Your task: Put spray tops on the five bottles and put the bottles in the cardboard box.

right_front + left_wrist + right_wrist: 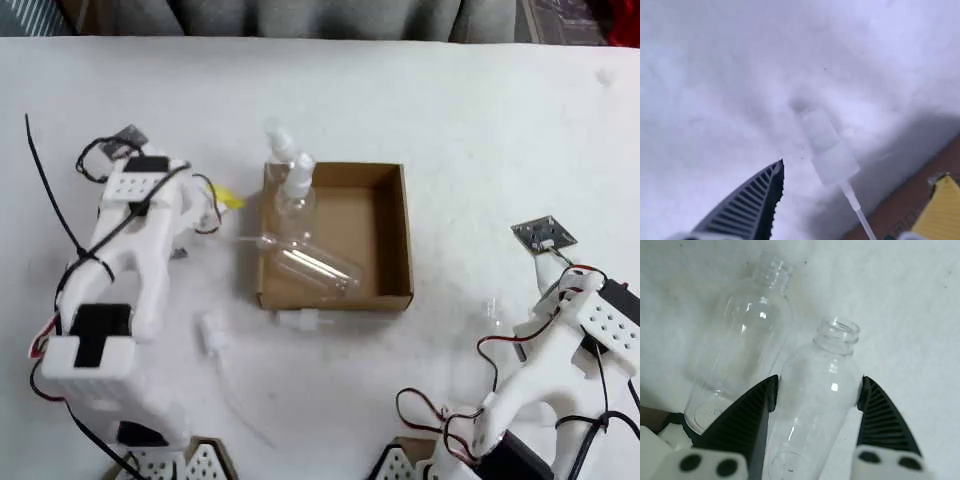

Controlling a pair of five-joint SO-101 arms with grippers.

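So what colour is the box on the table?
Brown; the cardboard box shows best in the high view.

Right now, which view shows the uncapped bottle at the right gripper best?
Right wrist view: the uncapped bottle sits close at the right gripper, open neck and clear body plain. High view gives a faint outline near that arm. Left wrist view faces a spray top instead.

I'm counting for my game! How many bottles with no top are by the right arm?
2. One open bottle sits at the right gripper; the other bottle is just beside it on the white table. Others may be hidden.
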